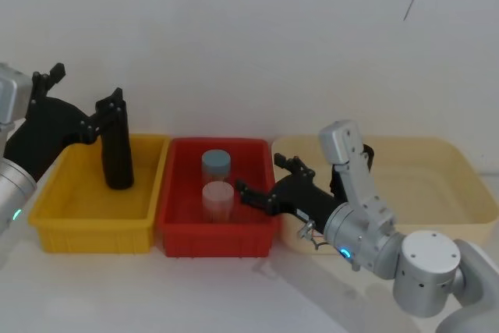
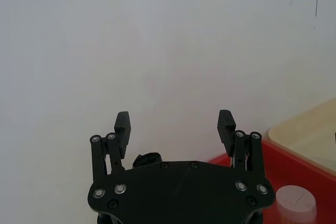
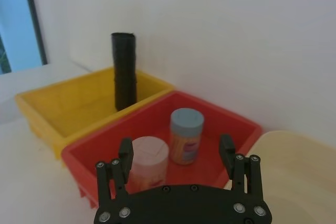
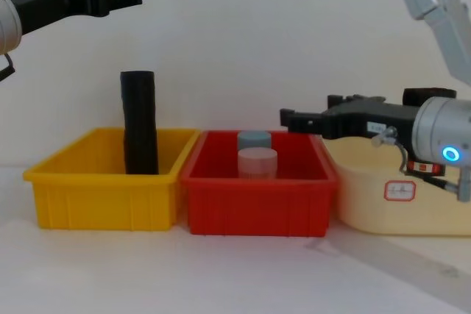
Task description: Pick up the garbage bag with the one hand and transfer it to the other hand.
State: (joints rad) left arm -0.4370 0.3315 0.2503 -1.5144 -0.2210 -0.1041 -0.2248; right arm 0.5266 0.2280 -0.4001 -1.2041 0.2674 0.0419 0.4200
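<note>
Noted garbage bag (image 4: 140,123) upright inside yellow bin (image 4: 103,185). Above the bin hung left gripper (image 2: 174,123), claw wide, empty. The right gripper (image 3: 176,150), also wide, sat beyond its right wall. Best: descend straddling the roll, clamp below top.

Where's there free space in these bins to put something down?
The cream tub is bare inside but for a dark object, with the right arm over its left end. The yellow bin is free left of the garbage bag. The red bin is crowded: two jars mid-floor, the open right gripper over its right side. The open left gripper hangs above the yellow bin.
</note>
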